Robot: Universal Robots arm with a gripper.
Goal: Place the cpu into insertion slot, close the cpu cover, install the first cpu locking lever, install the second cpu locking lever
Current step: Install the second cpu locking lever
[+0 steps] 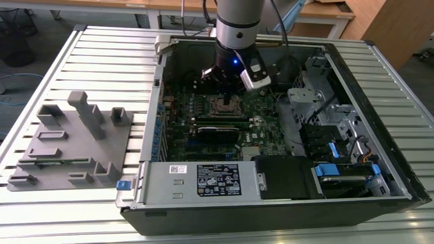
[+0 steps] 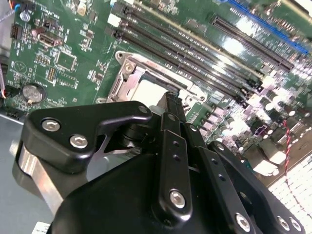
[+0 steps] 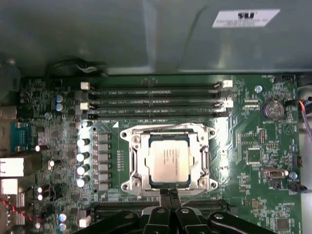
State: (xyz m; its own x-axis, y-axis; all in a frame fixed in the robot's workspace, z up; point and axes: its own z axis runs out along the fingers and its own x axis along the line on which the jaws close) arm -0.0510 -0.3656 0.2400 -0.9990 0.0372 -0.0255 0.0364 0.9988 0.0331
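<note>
In the first wrist view the cpu point(image 3: 168, 160), a square chip with a silver-grey top, lies flat in the insertion slot point(image 3: 127, 134) on the green motherboard. The silvery cpu cover point(image 3: 138, 163) lies down around it, and the chip shows through its window. My gripper point(image 3: 169, 193) is at the socket's edge, its two black fingers pressed together with nothing between them. In the second wrist view the fingertips point(image 2: 170, 100) hang just over the cpu point(image 2: 144, 92). In the exterior view the gripper point(image 1: 226, 94) reaches down into the open computer case over the slot point(image 1: 224, 107).
Long black memory slots point(image 3: 153, 100) and a row of capacitors point(image 3: 83, 156) flank the socket. A coin battery point(image 3: 273, 109) sits nearby. Outside, a grey fixture block point(image 1: 68, 142) stands at the exterior view's left. The power supply point(image 1: 203, 180) and drive cages point(image 1: 326, 112) crowd the case.
</note>
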